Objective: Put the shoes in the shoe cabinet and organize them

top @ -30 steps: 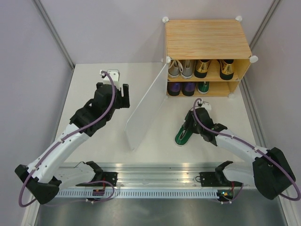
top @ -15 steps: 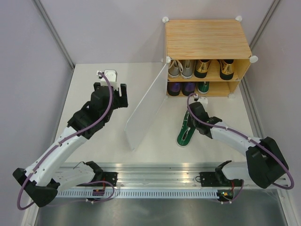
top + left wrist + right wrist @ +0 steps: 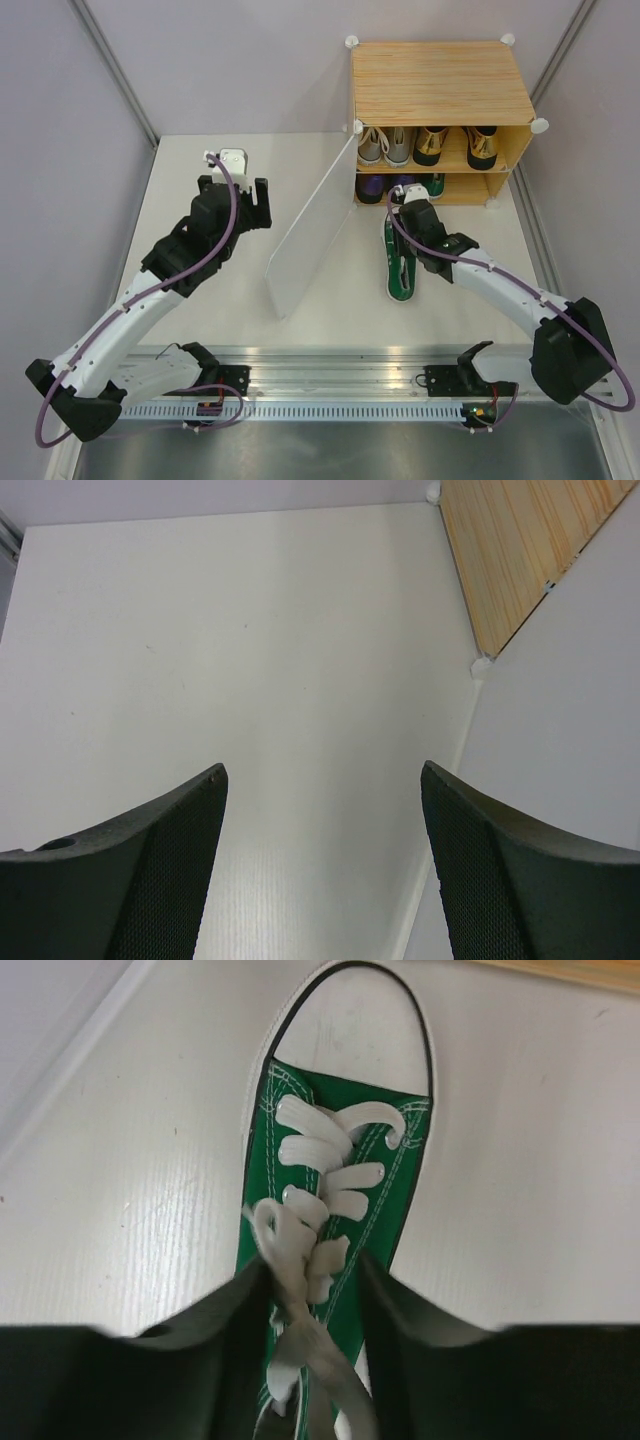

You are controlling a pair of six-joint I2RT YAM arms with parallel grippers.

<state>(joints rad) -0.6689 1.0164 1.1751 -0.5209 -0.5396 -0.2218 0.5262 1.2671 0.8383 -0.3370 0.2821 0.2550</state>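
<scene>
Your right end effector (image 3: 310, 1280) is opening over the green sneaker (image 3: 350, 1045) at its laces. The shoe lies on the tabletop (image 3: 340, 300) just in front of the shoe cabinet (image 3: 440, 80), toe toward the lower shelf. Your left end effector (image 3: 322, 775) is released, its fingers spread wide above bare tabletop beside the open white door (image 3: 305, 235).

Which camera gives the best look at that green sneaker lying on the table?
The right wrist view: the green sneaker fills it, laces and white toe cap sharp. The top external view shows it small, partly under the right arm. The left wrist view misses it.
</scene>
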